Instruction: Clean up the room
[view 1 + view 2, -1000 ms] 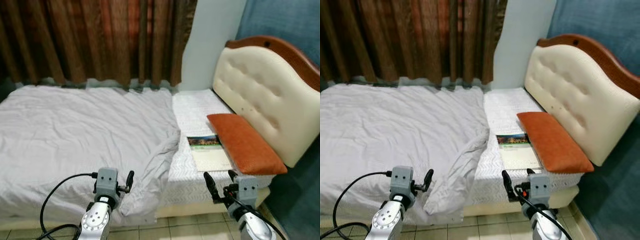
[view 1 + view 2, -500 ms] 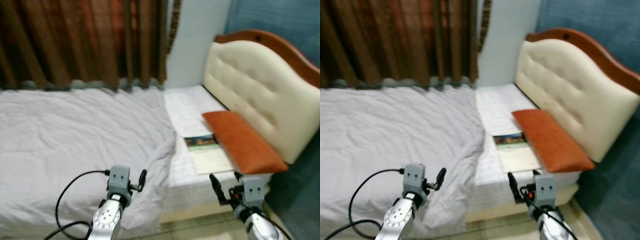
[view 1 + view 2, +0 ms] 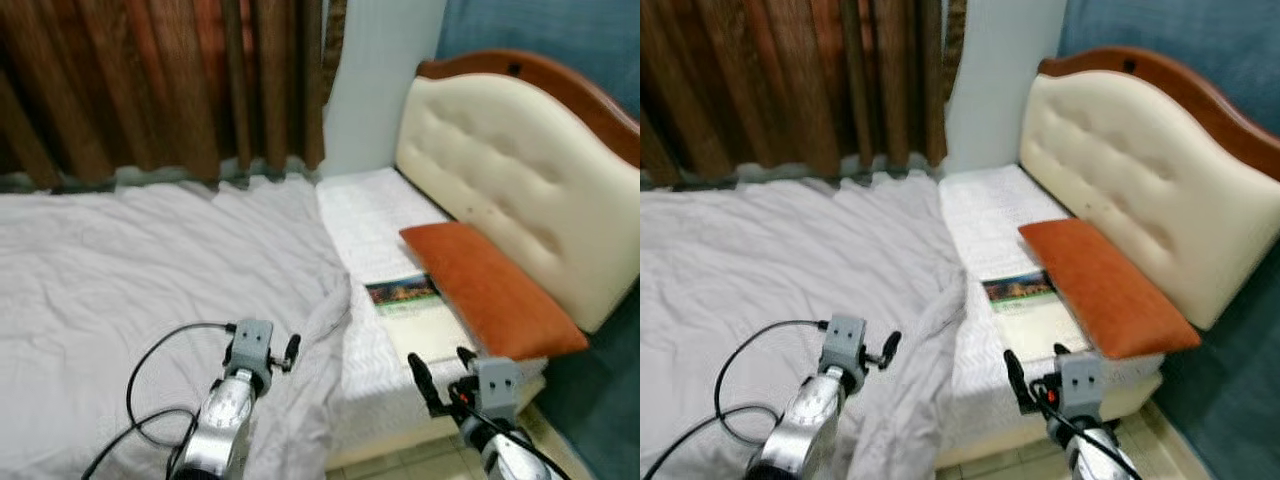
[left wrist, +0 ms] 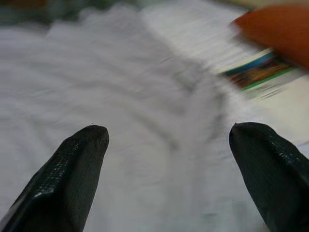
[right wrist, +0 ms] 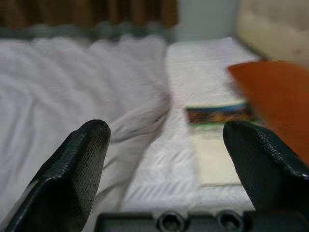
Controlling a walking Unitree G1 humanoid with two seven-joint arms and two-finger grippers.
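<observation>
Closing on bed: left gripper (image 3: 291,352) now over grey sheet (image 3: 150,270), lower centre; both spread, empty. I'm starting bed tidy-up; right gripper (image 3: 440,372) trails.

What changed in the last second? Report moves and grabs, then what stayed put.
The left gripper has pushed forward over the grey blanket, further onto the bed; the camera has also shifted. The right gripper hangs at the bed's near edge much as before. Both have their fingers open and have taken hold of nothing. The orange pillow and the booklet beside it lie unmoved.
</observation>
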